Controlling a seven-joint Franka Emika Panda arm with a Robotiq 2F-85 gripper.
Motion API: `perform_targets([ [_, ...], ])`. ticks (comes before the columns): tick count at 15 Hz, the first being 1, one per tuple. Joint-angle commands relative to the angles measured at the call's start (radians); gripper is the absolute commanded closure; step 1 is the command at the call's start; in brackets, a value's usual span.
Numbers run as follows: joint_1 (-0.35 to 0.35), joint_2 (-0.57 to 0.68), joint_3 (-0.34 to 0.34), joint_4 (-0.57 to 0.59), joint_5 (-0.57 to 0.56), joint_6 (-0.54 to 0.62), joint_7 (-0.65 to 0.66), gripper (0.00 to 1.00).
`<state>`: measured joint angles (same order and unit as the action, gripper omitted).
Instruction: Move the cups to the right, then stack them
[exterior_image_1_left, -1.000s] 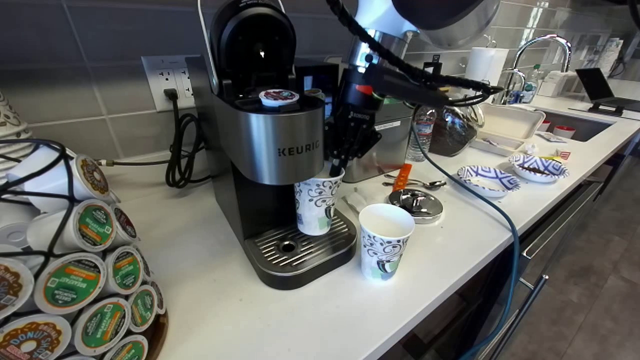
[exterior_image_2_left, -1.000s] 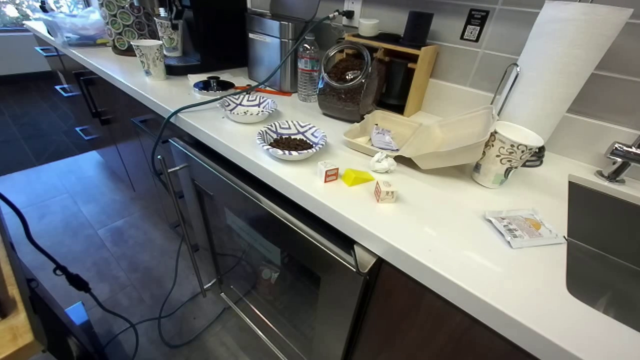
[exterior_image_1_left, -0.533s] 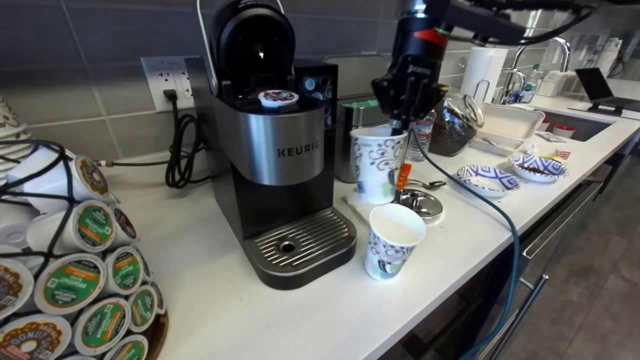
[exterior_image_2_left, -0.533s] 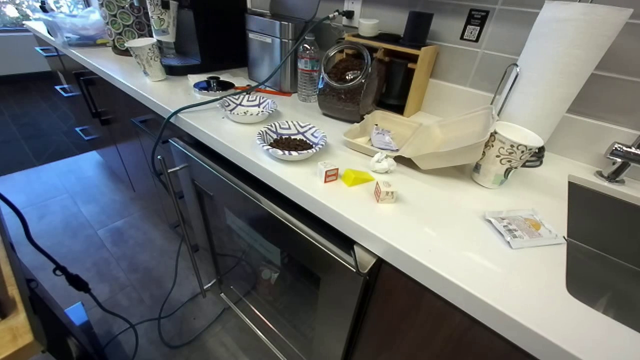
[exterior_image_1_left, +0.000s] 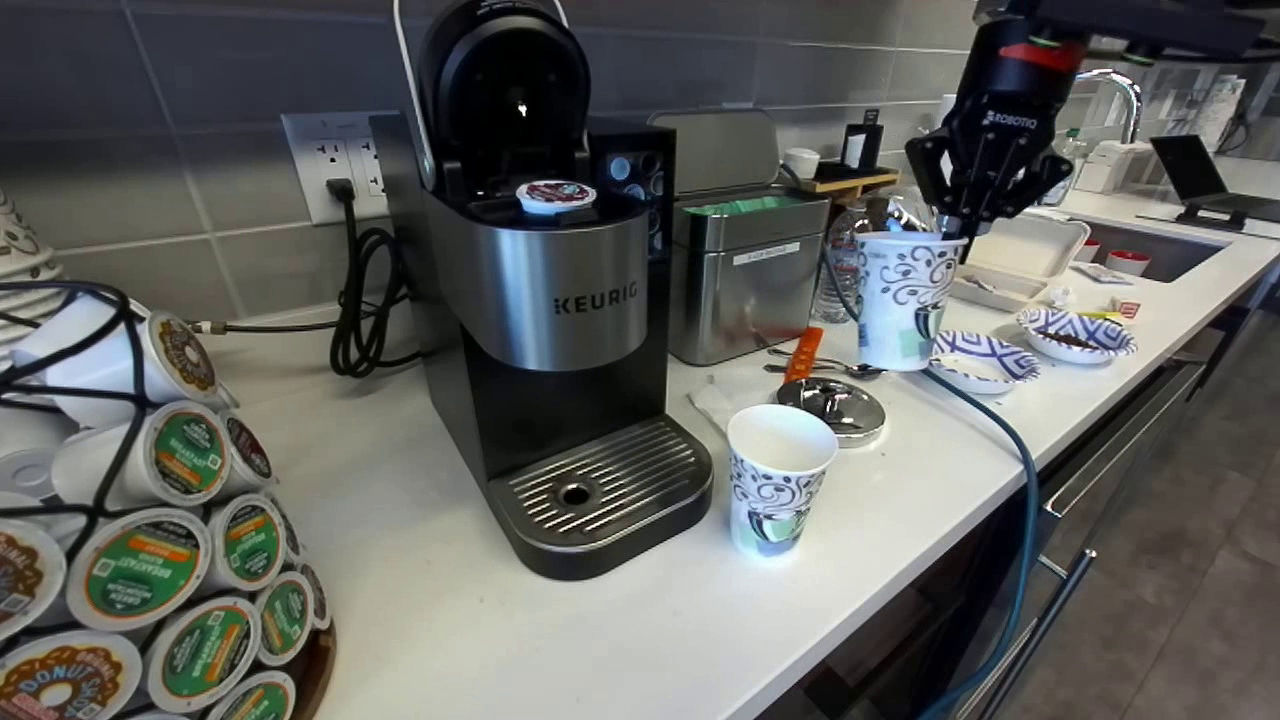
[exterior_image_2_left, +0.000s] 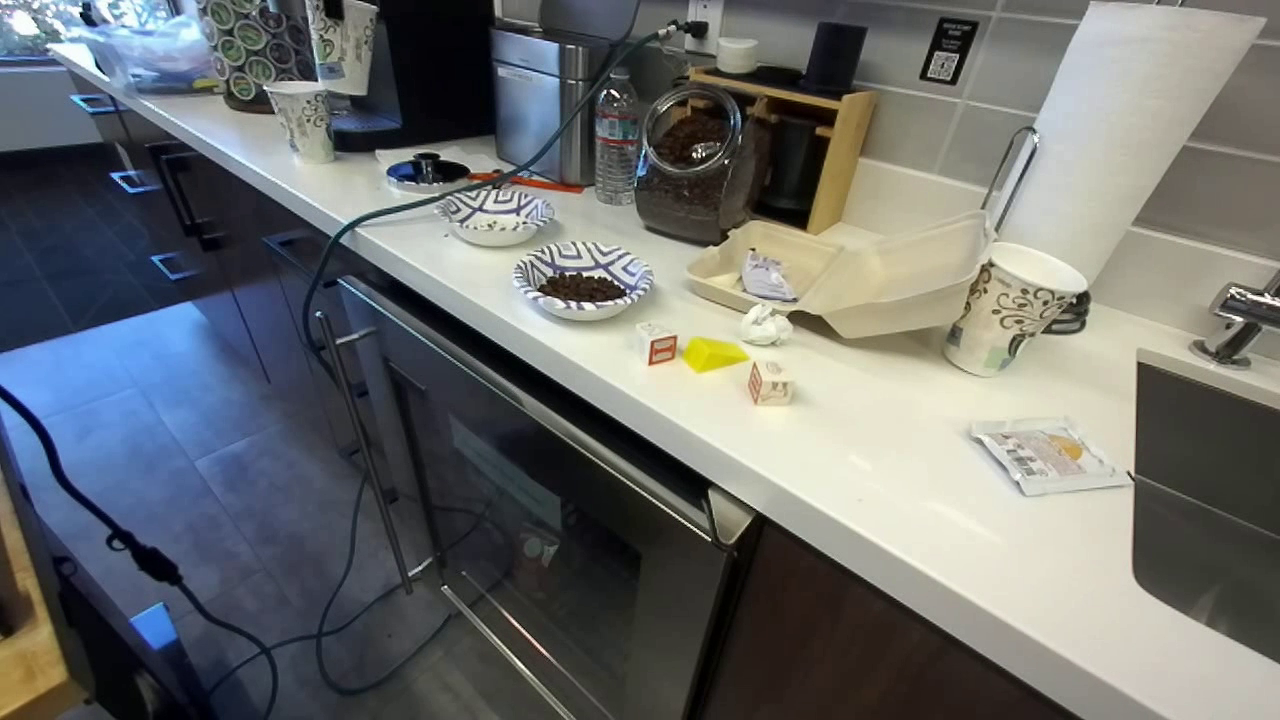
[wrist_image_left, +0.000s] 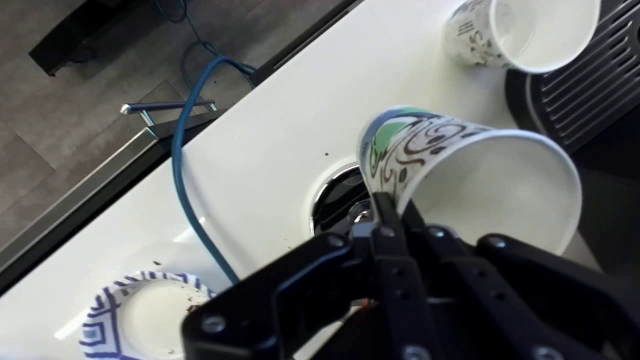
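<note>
Two white paper cups with a printed pattern are in view. My gripper (exterior_image_1_left: 957, 232) is shut on the rim of one cup, the held cup (exterior_image_1_left: 900, 310), with one finger inside and one outside. The wrist view shows the same pinch by the gripper (wrist_image_left: 397, 206) on the held cup (wrist_image_left: 415, 150). The held cup hangs above the counter to the right of the metal bin, and it also shows in an exterior view (exterior_image_2_left: 347, 55). The standing cup (exterior_image_1_left: 775, 495) is upright on the counter beside the coffee machine; it also shows in an exterior view (exterior_image_2_left: 306, 125) and the wrist view (wrist_image_left: 472, 37).
The coffee machine (exterior_image_1_left: 545, 285) has a drip tray (exterior_image_1_left: 640, 480). A round metal lid (exterior_image_1_left: 850, 425), an orange-handled tool (exterior_image_1_left: 803, 352) and patterned bowls (exterior_image_1_left: 985, 378) lie on the counter. A blue cable (exterior_image_1_left: 1025, 500) crosses its edge. Another patterned cup (exterior_image_2_left: 1010, 315) stands by the paper towels.
The gripper has lifted the held cup off the drip tray and carried it right, past the machine. The standing cup tipped half a second ago and is upright again, shifted slightly.
</note>
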<state>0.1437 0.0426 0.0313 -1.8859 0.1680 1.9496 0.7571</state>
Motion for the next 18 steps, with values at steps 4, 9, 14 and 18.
perform_targets([
  [4, -0.055, -0.082, 0.01, -0.15, 0.001, 0.072, 0.056, 0.96],
  [9, -0.119, -0.04, -0.031, -0.134, -0.084, 0.182, 0.206, 0.99],
  [14, -0.193, 0.056, -0.105, -0.055, -0.148, 0.277, 0.348, 0.99],
  [18, -0.187, 0.16, -0.134, 0.046, -0.206, 0.278, 0.466, 0.99],
])
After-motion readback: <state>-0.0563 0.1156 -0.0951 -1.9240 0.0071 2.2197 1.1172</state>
